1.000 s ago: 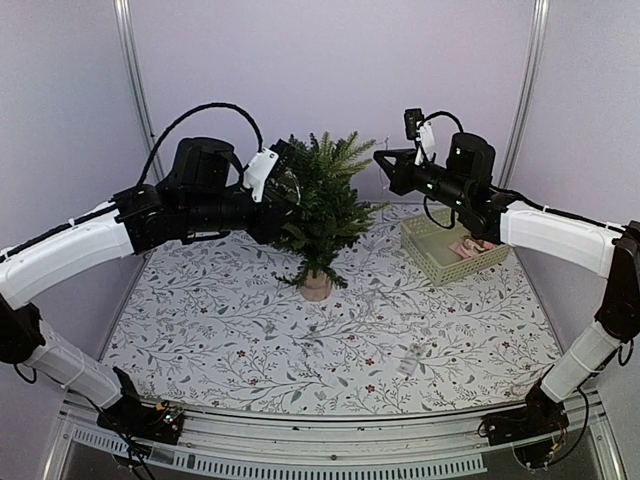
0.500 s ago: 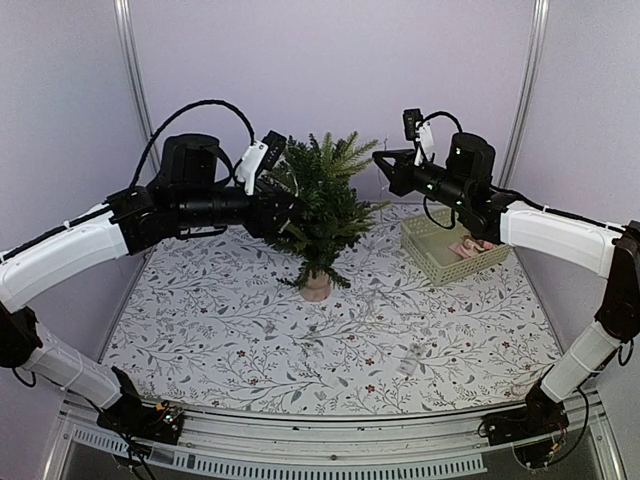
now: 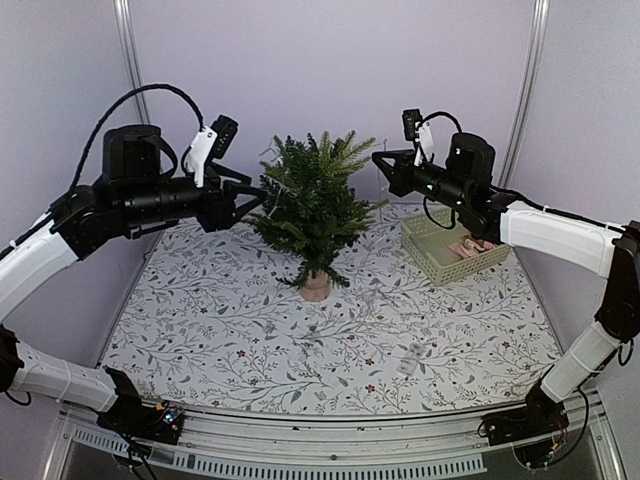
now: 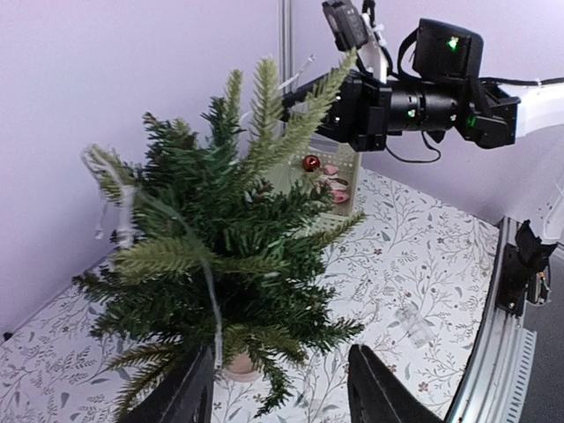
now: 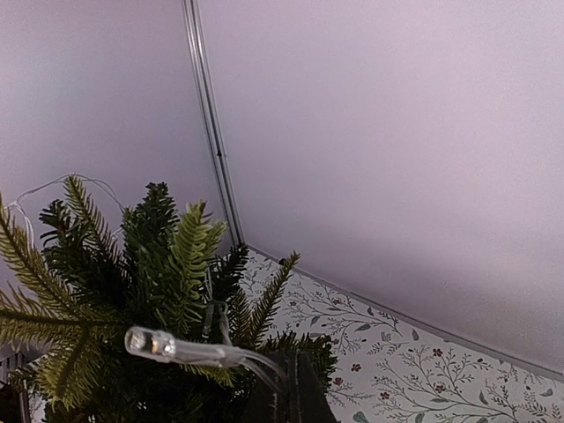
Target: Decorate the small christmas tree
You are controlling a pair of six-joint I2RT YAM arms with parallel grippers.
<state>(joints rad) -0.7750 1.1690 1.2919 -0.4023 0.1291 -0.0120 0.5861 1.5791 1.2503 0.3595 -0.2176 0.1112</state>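
A flower-patterned table [image 3: 250, 330] is carrying a pale basket [image 3: 432, 262] at the back right, well apart from the trunk, with a red ball [image 4: 310, 163] lying in it; a thin light string [image 4: 211, 300] is hanging down through the needles; the small christmas tree [image 3: 313, 205] is standing upright at the middle back on its tan base, long axis vertical, tip pointing up; the left gripper [image 3: 252, 200] is hovering just beside its left branches, jaws spread and holding nothing; the right gripper [image 3: 380, 160] is hanging near the top on the right, jaws pressed together, pinching the wire of a clear bulb [image 5: 150, 344] over the crown.
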